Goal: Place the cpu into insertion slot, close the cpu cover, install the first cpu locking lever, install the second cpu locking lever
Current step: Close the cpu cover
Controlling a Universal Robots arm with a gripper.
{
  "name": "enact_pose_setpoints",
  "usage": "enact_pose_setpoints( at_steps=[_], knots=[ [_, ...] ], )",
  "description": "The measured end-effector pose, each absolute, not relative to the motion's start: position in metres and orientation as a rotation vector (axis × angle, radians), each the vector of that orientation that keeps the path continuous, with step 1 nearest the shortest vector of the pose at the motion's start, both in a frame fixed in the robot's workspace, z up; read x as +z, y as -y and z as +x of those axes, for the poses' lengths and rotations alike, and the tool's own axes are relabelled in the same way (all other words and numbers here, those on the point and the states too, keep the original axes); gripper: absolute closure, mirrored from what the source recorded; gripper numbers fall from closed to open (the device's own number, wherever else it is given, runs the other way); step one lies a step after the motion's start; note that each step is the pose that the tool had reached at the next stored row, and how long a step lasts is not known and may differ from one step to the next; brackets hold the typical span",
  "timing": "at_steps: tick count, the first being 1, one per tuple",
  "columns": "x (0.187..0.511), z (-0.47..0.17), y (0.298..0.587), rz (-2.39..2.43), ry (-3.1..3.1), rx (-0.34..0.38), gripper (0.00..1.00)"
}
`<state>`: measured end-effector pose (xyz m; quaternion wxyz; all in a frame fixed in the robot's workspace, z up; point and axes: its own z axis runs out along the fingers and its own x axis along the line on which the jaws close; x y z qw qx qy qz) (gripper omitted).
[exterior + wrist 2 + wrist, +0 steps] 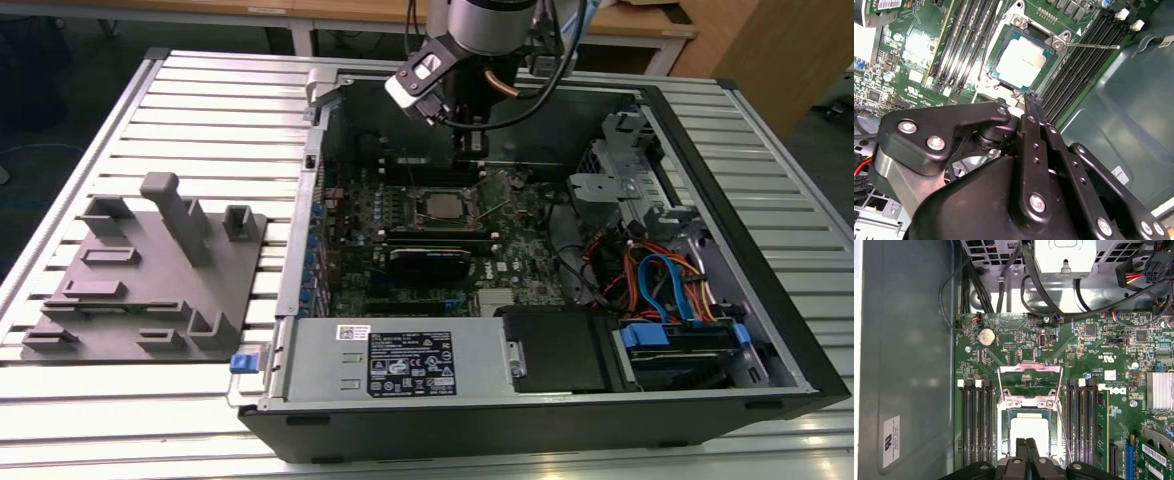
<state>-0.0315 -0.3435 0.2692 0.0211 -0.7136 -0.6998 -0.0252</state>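
Note:
The cpu, with its pale metal top, lies flat in the insertion slot on the green motherboard; in the exterior view the slot is mid-board. The cpu cover, a thin silver frame, appears swung open beyond the hinge screws. A thin wire locking lever sticks out beside the socket. My gripper hovers over the socket's hinge side, its two narrow fingers pressed together and holding nothing.
Long black memory slots flank the socket. The open computer case walls in the board, with cables, a drive cage and a power supply. A grey fixture sits at the exterior view's left.

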Motion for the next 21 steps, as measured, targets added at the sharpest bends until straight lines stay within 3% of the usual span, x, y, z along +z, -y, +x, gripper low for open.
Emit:
enact_pose_setpoints(
  at_steps=[21],
  knots=[
    [0.2694, -0.0278, 0.3442, -2.212, 2.17, -0.078, 0.89]
  ],
)
